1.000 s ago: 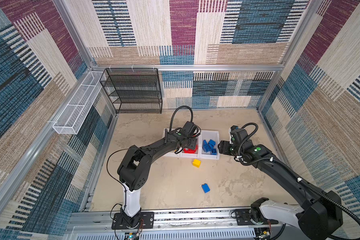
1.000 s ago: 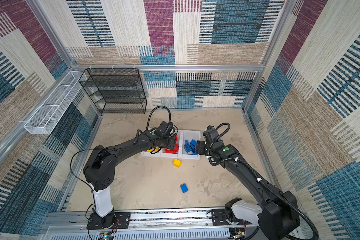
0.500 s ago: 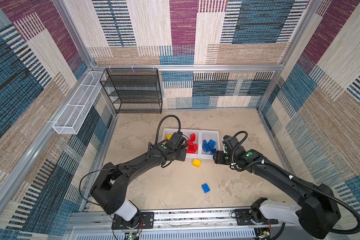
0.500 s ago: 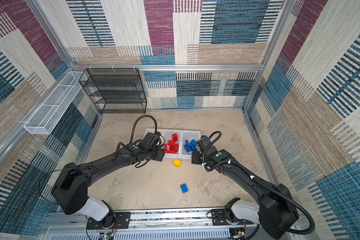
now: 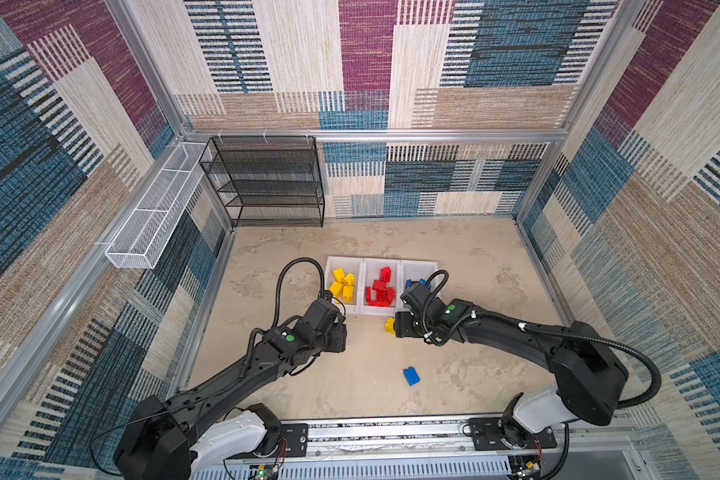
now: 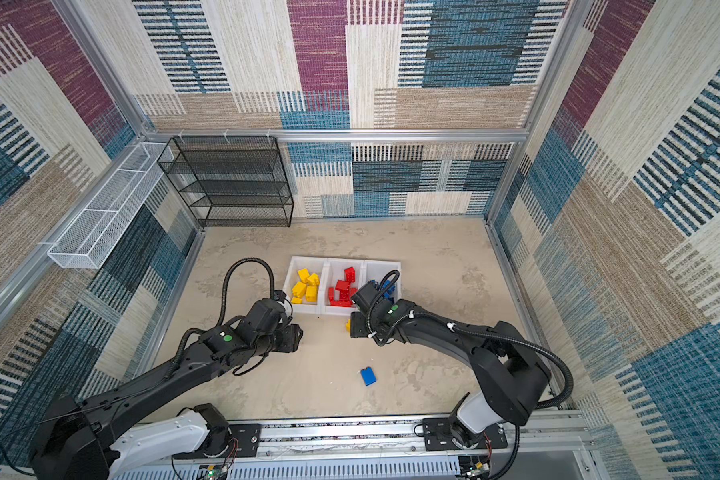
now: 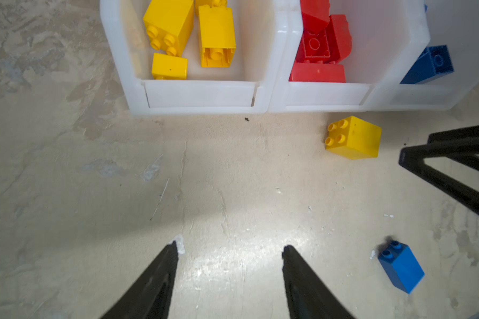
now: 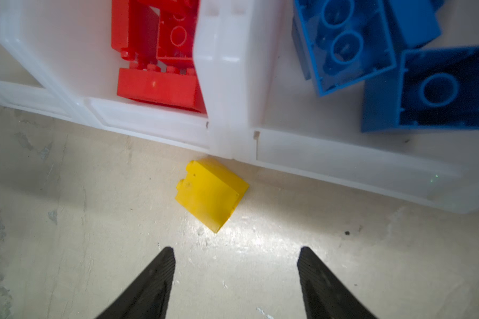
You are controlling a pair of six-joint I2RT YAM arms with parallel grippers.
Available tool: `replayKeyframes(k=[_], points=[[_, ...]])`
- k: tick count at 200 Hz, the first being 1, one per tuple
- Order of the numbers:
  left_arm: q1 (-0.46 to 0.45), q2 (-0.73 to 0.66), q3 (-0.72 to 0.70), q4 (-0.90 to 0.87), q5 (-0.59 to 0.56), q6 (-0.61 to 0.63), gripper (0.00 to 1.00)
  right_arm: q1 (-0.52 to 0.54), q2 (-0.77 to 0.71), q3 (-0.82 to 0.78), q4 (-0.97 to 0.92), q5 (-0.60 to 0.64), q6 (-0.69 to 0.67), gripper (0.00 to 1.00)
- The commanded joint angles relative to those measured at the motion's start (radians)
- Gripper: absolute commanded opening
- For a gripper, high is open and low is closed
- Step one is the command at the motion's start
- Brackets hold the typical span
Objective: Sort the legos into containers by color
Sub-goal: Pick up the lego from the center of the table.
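Note:
Three joined white containers (image 5: pixel 381 259) (image 7: pixel 199 95) hold legos: yellow ones (image 5: pixel 341 284) on the left, red ones (image 5: pixel 380 289) in the middle, blue ones (image 8: pixel 398 69) on the right, partly hidden by my right arm in both top views. A loose yellow lego (image 5: pixel 388 324) (image 8: pixel 210 194) lies on its side just before the bins. A loose blue lego (image 5: pixel 411 376) (image 7: pixel 401 266) lies nearer the front. My right gripper (image 8: pixel 235 252) is open and empty, just right and in front of the yellow lego. My left gripper (image 7: pixel 230 247) is open and empty over bare floor before the yellow bin.
A black wire-mesh rack (image 5: pixel 267 183) stands at the back left, with a long white wire basket (image 5: pixel 150 224) on the left wall. The arms' base rail (image 5: pixel 391 432) runs along the front edge. My right gripper's fingers (image 7: pixel 454 165) show in the left wrist view.
Both arms have drawn back from over the bins toward the front. The left gripper now hangs over bare floor; the right one has come down just right and in front of the loose yellow lego.

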Motion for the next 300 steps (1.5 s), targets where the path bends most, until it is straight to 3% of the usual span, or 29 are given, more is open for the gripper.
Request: replayKeyframes(k=[1, 96, 173, 225, 265, 300], points=[[-0.002, -0.044, -0.028, -0.007, 0.012, -0.054, 0.64, 0.004, 0.044, 0.027, 0.036, 0.034, 0.043, 0.73], [-0.005, -0.103, -0.073, -0.023, 0.036, -0.077, 0.64, 0.012, 0.216, 0.142, 0.036, 0.037, 0.071, 0.72], [-0.005, -0.106, -0.084, -0.02, 0.035, -0.085, 0.64, 0.016, 0.184, 0.093, 0.033, 0.038, 0.083, 0.49], [-0.004, -0.141, -0.095, -0.031, 0.015, -0.094, 0.64, 0.043, 0.164, 0.125, 0.011, 0.034, 0.065, 0.41], [-0.004, -0.166, -0.099, -0.046, 0.004, -0.097, 0.64, 0.087, 0.159, 0.244, -0.003, 0.014, 0.019, 0.4], [-0.005, -0.178, -0.101, -0.055, -0.001, -0.099, 0.64, 0.093, 0.268, 0.49, -0.027, 0.009, -0.101, 0.41]])
